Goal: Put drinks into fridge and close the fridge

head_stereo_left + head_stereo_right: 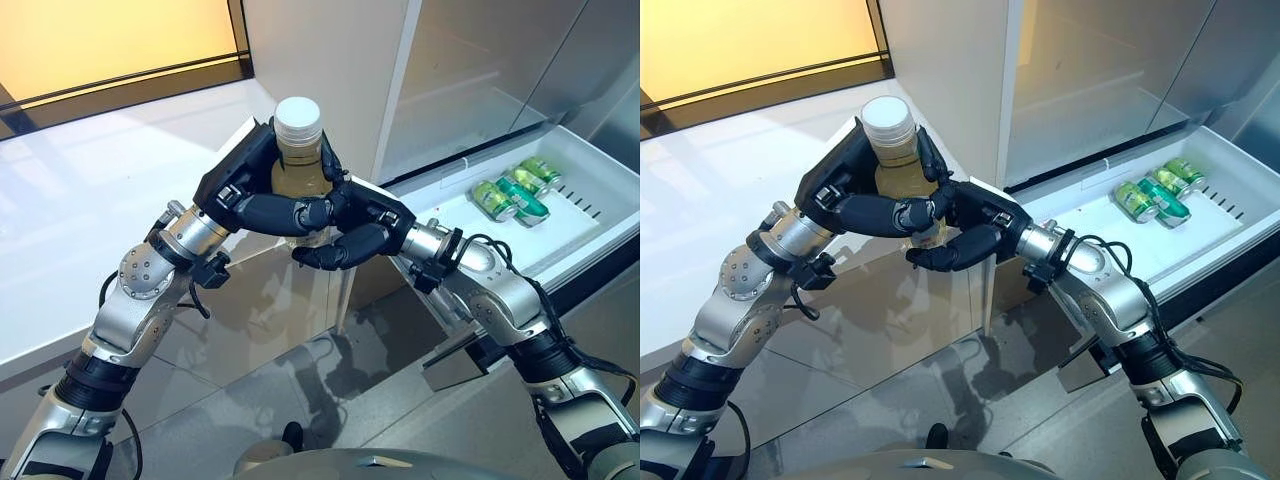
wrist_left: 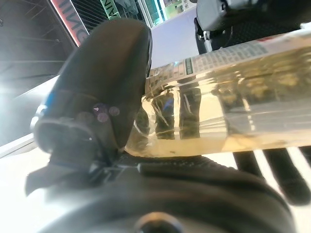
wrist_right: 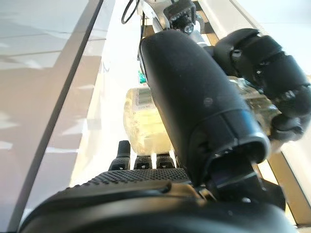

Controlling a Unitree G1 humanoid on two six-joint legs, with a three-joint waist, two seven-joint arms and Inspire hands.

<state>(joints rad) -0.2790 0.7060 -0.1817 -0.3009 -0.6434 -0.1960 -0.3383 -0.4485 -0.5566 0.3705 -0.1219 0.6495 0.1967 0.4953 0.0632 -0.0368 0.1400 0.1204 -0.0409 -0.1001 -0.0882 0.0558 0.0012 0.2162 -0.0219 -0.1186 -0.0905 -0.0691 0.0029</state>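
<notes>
I hold a clear bottle [image 1: 300,172] of pale yellow drink with a white cap [image 1: 298,115] upright in mid-air, in front of the fridge. My left hand [image 1: 245,182] is shut on its upper body; in the left wrist view its thumb [image 2: 102,82] lies across the bottle [image 2: 233,107]. Lower down, my right hand [image 1: 365,228] is open beside the bottle, its fingers close to those of the left. In the right wrist view the thumb [image 3: 194,97] covers the bottle [image 3: 141,116]. Four green cans [image 1: 515,190] lie in the open white fridge drawer [image 1: 580,245] to the right.
A white counter [image 1: 80,220] runs along the left, under a yellow-lit window. The fridge's glass-fronted body [image 1: 470,70] rises behind the drawer. Grey floor tiles [image 1: 300,400] lie below the hands.
</notes>
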